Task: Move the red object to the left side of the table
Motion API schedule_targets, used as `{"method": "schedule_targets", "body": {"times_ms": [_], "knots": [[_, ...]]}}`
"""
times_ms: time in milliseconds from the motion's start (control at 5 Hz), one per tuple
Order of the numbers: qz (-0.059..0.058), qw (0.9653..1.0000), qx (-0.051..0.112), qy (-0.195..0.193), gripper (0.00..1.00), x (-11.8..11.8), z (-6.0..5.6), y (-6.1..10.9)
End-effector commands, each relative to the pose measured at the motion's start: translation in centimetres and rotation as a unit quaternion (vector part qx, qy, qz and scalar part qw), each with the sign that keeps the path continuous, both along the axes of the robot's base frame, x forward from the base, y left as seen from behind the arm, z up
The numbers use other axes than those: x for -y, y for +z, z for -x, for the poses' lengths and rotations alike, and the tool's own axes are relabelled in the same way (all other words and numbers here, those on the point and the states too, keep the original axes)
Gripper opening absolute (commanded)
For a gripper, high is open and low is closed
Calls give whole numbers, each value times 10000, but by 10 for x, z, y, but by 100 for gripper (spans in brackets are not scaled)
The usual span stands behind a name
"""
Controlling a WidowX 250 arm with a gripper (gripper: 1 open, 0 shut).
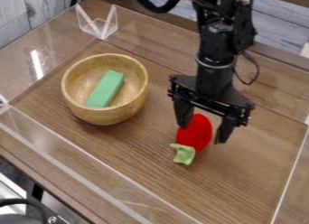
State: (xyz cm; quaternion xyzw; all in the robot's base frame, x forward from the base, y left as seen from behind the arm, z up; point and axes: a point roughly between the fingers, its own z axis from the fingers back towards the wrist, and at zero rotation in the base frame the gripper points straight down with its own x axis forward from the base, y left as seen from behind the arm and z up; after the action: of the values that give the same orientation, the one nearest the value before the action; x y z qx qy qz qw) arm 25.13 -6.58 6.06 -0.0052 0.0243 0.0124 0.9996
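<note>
- Table [259, 173]: brown wood grain, clear acrylic walls along its edges.
- Fruit [193, 132] lies on the table, right of the bowl [105, 88].
- Gripper [208, 128]: jaws spread, pointing down, straddling the fruit, not clamped.
- Green block [105, 88] rests inside the bowl.

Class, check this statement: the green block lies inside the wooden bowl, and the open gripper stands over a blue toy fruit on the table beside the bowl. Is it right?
Not quite. The toy fruit under the open gripper is red with a light green stem, not blue, as the camera view shows. The rest holds: the green block lies inside the wooden bowl, and the fruit sits on the table beside the bowl.
</note>
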Motion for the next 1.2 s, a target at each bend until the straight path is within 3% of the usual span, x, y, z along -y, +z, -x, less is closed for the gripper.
{"method": "schedule_targets", "body": {"times_ms": [0, 600, 1000], "knots": [[26, 9997, 222, 73, 100, 4, -7, 7], [-41, 9997, 153, 162, 100, 2, -11, -14], [-4, 9997, 115, 235, 100, -11, -8, -31]]}}
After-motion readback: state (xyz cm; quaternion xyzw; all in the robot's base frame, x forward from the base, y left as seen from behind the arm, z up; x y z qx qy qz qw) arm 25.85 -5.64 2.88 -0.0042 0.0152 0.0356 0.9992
